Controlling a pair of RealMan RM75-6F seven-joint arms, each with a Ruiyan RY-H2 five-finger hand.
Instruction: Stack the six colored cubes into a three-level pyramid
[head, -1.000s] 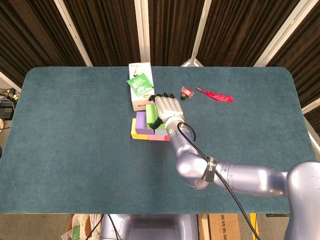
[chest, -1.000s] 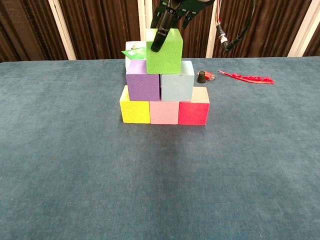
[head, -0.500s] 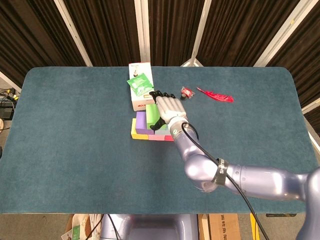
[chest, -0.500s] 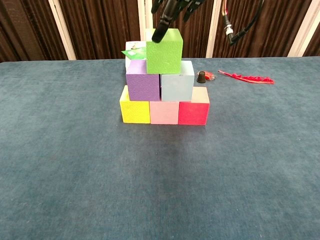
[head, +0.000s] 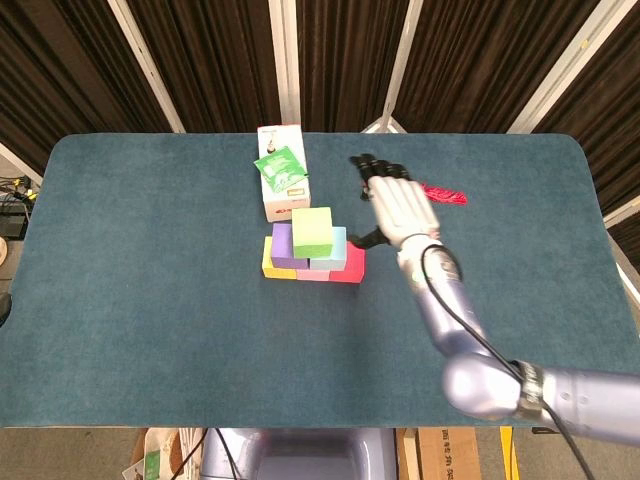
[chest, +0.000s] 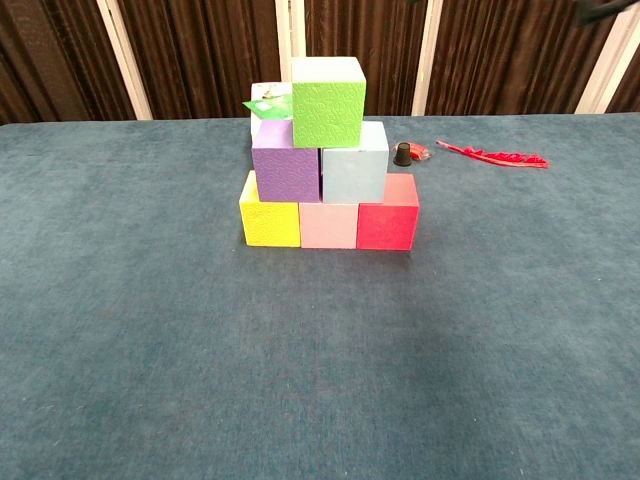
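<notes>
A green cube (chest: 327, 102) tops the stack, resting on a purple cube (chest: 285, 167) and a light blue cube (chest: 354, 172). Below them stand a yellow cube (chest: 270, 216), a pink cube (chest: 328, 224) and a red cube (chest: 388, 219) in a row. From the head view the green cube (head: 312, 232) sits over the others. My right hand (head: 398, 205) hovers to the right of the stack, fingers spread, holding nothing. It does not show in the chest view. My left hand is nowhere in either view.
A white box (head: 280, 187) with a green packet (head: 281, 171) on it lies behind the stack. A red feather (chest: 493, 156) and a small black-and-red object (chest: 405, 153) lie at the back right on the blue table cloth (chest: 320, 350).
My right hand has let go of the green cube and pulled up and to the right, away from the stack. The green cube stays on top.
</notes>
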